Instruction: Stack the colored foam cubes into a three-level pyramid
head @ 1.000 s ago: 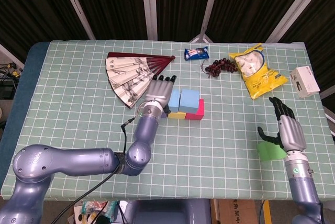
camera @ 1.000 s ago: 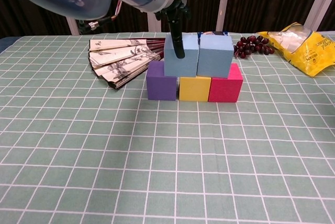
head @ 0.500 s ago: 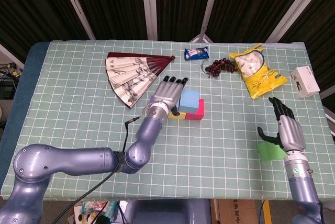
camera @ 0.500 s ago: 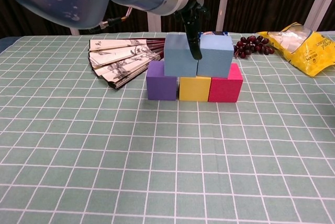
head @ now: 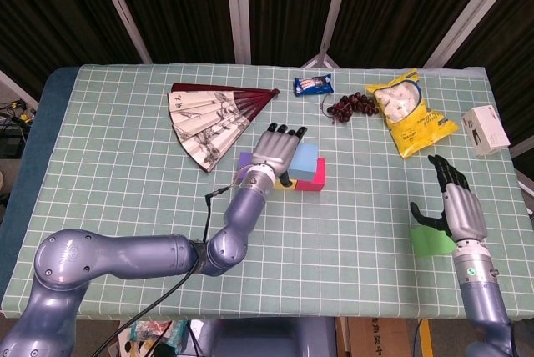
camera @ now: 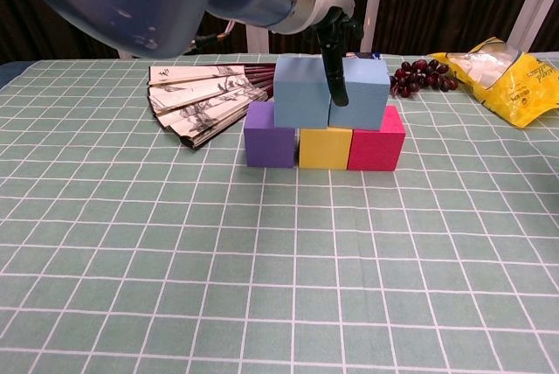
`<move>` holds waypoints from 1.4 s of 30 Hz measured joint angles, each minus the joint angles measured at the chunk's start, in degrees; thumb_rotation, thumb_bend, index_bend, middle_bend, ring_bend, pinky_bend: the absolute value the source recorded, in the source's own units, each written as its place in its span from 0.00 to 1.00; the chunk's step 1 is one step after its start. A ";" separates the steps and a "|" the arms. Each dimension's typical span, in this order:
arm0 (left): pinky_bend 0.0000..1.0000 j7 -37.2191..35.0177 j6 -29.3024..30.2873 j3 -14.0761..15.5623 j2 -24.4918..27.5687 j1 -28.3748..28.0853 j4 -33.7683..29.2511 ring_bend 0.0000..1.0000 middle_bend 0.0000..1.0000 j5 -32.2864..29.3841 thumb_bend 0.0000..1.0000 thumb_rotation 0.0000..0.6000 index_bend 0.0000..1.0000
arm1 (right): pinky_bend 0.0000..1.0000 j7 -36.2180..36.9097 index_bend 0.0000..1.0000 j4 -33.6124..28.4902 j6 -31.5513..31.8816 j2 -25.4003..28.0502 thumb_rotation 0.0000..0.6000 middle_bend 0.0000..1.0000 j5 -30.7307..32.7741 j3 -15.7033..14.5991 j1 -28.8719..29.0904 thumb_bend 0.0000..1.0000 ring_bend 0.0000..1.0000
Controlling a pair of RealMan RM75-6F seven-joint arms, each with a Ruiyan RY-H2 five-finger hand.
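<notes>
A purple cube (camera: pixel 270 147), a yellow cube (camera: pixel 325 148) and a pink cube (camera: pixel 376 140) form a row on the table. Two light blue cubes, left (camera: pixel 301 93) and right (camera: pixel 362 94), sit on top of them. My left hand (head: pixel 275 150) lies flat over the stack with its fingers stretched out, hiding the left blue cube in the head view. One of its fingers (camera: pixel 334 77) hangs in front of the seam between the blue cubes. A green cube (head: pixel 431 242) lies at the right front, just beside my open right hand (head: pixel 455 207).
A folding fan (head: pixel 213 119) lies spread behind and left of the stack. A small snack packet (head: pixel 314 84), dark grapes (head: pixel 352 105) and a yellow bag (head: pixel 409 111) lie along the back. A white box (head: pixel 486 129) sits at the right edge.
My left hand has slid to the right across the top of the stack, from the left blue cube to the seam between both. The right hand and the cubes have not moved.
</notes>
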 measured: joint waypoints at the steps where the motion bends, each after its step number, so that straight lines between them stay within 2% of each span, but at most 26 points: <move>1: 0.02 -0.19 -0.15 0.18 0.00 -0.12 0.13 0.08 0.18 -0.06 0.10 1.00 0.00 | 0.00 -0.03 0.00 0.01 0.01 -0.01 1.00 0.00 -0.01 -0.01 0.00 0.38 0.00; 22: 0.02 -2.87 -0.31 2.89 1.23 -1.13 -0.32 0.08 0.22 -0.27 0.10 1.00 0.00 | 0.00 -0.73 0.00 0.12 0.07 -0.39 1.00 0.00 0.08 -0.31 0.14 0.38 0.00; 42: 0.02 -4.02 -0.10 4.23 2.09 -1.80 -1.02 0.08 0.23 -0.85 0.10 1.00 0.00 | 0.00 -0.93 0.00 0.16 -0.02 -0.47 1.00 0.00 0.21 -0.45 0.17 0.38 0.00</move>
